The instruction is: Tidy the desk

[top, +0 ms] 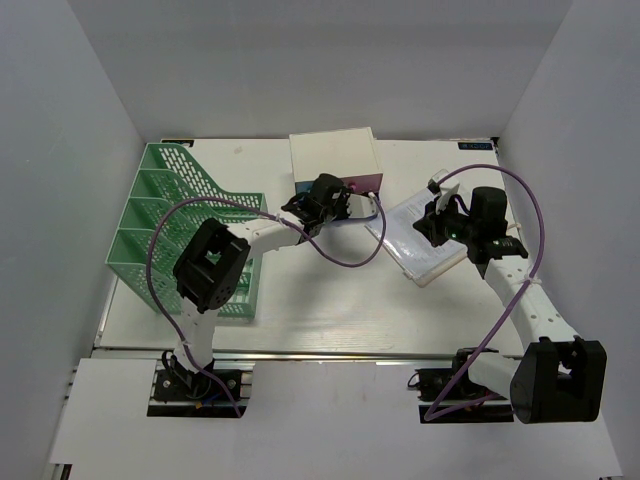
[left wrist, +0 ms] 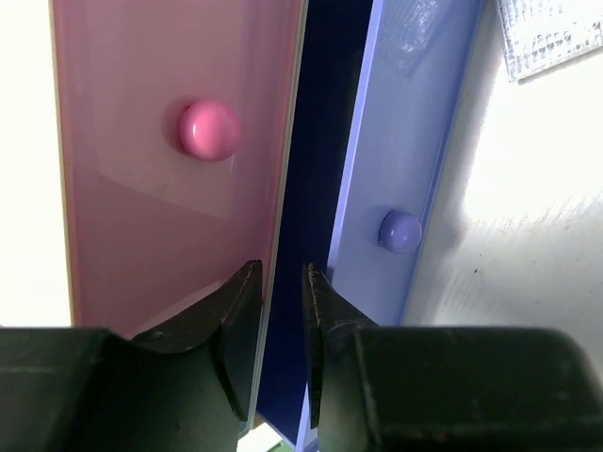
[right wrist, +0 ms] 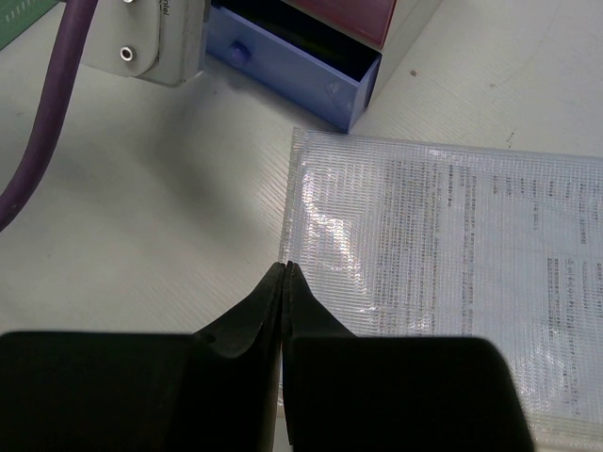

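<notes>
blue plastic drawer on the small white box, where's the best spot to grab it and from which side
Take the small round blue knob at the middle of the flat front of the blue plastic drawer, coming straight at that front with a finger on each side. It looks the only part that sticks out.

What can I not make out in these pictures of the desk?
Inside of the open blue plastic drawer: left wrist view shows only dark shadow.
Printed text in the clear mesh plastic pouch: too small, blurred everywhere.
Green mesh file rack: top view, the left arm covers its near part.
</notes>
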Action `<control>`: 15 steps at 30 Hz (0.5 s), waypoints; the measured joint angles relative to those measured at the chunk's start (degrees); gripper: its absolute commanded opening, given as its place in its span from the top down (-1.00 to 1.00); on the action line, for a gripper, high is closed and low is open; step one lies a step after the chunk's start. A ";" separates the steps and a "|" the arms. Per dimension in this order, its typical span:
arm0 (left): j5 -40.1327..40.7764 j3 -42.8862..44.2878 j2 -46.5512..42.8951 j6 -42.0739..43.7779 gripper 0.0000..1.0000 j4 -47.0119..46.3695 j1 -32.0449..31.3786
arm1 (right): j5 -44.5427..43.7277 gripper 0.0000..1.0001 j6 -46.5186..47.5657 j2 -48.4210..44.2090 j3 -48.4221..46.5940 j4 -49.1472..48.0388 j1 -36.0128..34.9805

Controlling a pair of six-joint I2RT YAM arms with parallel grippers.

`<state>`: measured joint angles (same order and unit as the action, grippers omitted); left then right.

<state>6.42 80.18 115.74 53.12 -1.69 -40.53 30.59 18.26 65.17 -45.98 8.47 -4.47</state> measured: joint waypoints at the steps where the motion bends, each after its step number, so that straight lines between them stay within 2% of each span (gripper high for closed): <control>1: -0.02 0.00 -0.02 -0.02 0.29 0.07 0.04 | 0.00 1.00 0.00 0.00 0.00 0.00 0.00; 8: -0.02 -0.63 -1.40 -0.20 0.44 0.81 -0.13 | 0.04 1.00 0.35 0.02 0.00 0.00 0.00; 15: -3.32 -4.85 -12.13 -4.26 0.52 1.64 -1.14 | 3.61 1.00 4.24 0.46 0.39 0.46 0.00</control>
<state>3.09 75.33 103.61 48.86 -0.05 -41.67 34.20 22.50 65.63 -45.58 8.93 -4.47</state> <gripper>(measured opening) 0.259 0.023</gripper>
